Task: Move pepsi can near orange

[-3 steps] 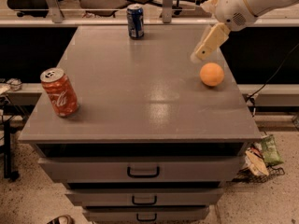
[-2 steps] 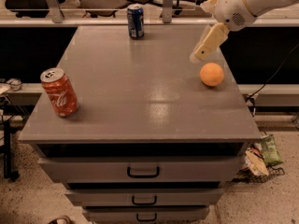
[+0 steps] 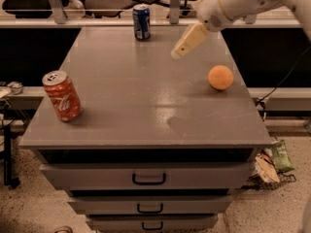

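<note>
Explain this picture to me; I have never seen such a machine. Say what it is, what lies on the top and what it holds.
The white arm entering from the upper right belongs to a mobile robot. Its gripper hangs above the grey drawer cabinet, between the pepsi can at the back edge and the orange on the right. A red Coca-Cola can stands front left. One camera looks down from the front; its mount is unknown. Nothing shows in the gripper.
</note>
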